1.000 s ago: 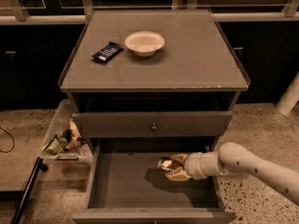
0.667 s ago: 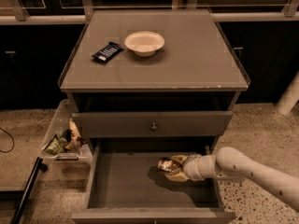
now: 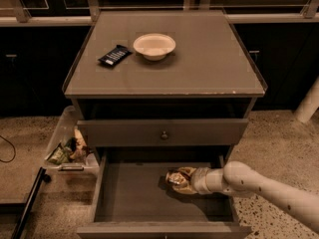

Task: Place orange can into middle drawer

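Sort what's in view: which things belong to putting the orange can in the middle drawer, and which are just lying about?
Job: orange can, in the open middle drawer; gripper at the can, inside that drawer.
Lying about: white bowl and dark blue packet on the cabinet top; clear bin beside the cabinet.

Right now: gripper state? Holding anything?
Gripper: closed on the orange can, low inside the open middle drawer, right of its centre.

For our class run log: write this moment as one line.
gripper: reaching into middle drawer | orange can: at gripper tip, inside drawer | release: not confirmed
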`<move>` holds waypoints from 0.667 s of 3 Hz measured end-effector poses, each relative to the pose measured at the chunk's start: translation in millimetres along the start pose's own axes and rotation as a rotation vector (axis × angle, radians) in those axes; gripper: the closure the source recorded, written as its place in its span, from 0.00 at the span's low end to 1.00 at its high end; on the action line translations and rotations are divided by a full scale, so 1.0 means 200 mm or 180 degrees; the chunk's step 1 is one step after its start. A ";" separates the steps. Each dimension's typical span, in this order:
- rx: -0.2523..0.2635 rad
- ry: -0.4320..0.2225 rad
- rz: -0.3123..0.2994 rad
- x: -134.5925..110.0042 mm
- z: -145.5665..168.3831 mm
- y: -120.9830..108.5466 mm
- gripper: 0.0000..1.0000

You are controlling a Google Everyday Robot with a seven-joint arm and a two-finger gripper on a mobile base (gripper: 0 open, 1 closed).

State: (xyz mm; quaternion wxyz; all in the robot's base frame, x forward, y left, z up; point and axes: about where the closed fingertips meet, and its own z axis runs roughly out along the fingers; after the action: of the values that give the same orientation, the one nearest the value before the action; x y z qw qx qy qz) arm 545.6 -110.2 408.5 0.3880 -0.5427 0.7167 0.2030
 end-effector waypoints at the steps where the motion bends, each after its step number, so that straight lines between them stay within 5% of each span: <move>1: -0.0049 0.0061 -0.0091 0.04 0.09 0.02 1.00; 2: -0.0050 0.0061 -0.0092 0.04 0.09 0.02 0.81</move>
State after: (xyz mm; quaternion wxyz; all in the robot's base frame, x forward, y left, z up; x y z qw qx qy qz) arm 546.8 -101.9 390.4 0.3797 -0.5579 0.7109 0.1978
